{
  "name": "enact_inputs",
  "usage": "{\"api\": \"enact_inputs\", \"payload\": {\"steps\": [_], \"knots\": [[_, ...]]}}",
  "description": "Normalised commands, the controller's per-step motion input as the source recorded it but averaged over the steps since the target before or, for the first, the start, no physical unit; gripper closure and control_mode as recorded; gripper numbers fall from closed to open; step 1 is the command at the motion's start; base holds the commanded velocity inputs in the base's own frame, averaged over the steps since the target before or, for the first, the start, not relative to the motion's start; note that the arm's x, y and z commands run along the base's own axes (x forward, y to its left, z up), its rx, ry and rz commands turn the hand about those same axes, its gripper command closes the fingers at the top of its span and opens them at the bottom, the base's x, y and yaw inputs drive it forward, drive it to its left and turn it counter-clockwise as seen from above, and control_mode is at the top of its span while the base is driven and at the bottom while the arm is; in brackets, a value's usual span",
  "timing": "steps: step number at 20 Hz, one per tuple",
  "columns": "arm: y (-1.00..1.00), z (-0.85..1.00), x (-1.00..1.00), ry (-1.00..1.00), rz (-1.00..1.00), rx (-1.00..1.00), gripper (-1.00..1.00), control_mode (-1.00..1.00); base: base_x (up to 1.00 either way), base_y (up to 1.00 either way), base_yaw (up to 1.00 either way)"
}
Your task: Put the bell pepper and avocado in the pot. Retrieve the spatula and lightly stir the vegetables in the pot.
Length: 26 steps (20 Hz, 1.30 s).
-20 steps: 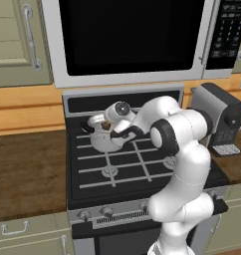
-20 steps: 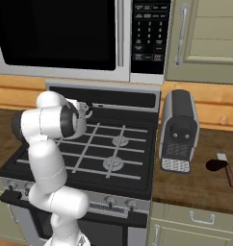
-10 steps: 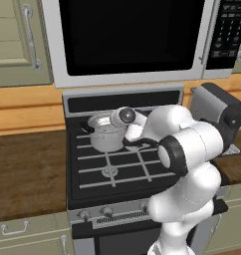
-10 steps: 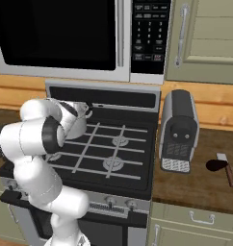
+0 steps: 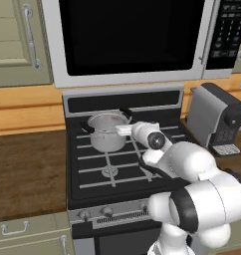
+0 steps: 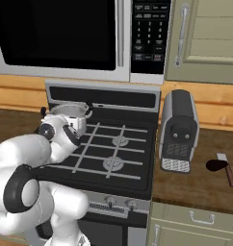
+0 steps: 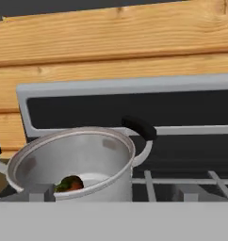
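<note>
The steel pot stands upright on the stove's back left burner. On its floor lies a green and reddish vegetable; whether it is the bell pepper or the avocado, I cannot tell. My gripper is level with the pot's near right side, pointing at it, open, with nothing between its fingers. The spatula lies on the counter far to the right, with a dark rounded lump touching its left side.
A grey coffee machine stands on the counter right of the stove. The microwave hangs low over the burners. The stove's raised back panel is right behind the pot.
The jaws have widened. The hand has come down from over the pot to beside its near right side, and the arm's elbow has swung down toward the cameras.
</note>
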Motion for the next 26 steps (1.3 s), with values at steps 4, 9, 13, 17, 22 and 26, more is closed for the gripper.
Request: {"api": "enact_inputs", "payload": {"steps": [4, 9, 13, 17, 22, 26], "knots": [[-0.43, 1.00, -0.55, 0.00, 0.00, 0.16, -1.00, -1.00, 0.00, 0.00, 0.00], [-0.39, 1.00, -0.53, 0.04, -0.02, 0.16, -1.00, -1.00, 0.00, 0.00, 0.00], [-0.45, 1.00, -0.57, 0.27, -0.09, 0.12, -1.00, -1.00, 0.00, 0.00, 0.00], [-0.52, 0.99, -0.68, 0.40, -0.11, 0.02, -1.00, -1.00, 0.00, 0.00, 0.00], [-0.64, 0.32, -0.64, 0.49, -0.12, 0.00, -1.00, -1.00, 0.00, 0.00, 0.00], [-0.96, -0.51, -0.53, 0.34, -0.10, -0.02, -1.00, -1.00, 0.00, 0.00, 0.00]]}}
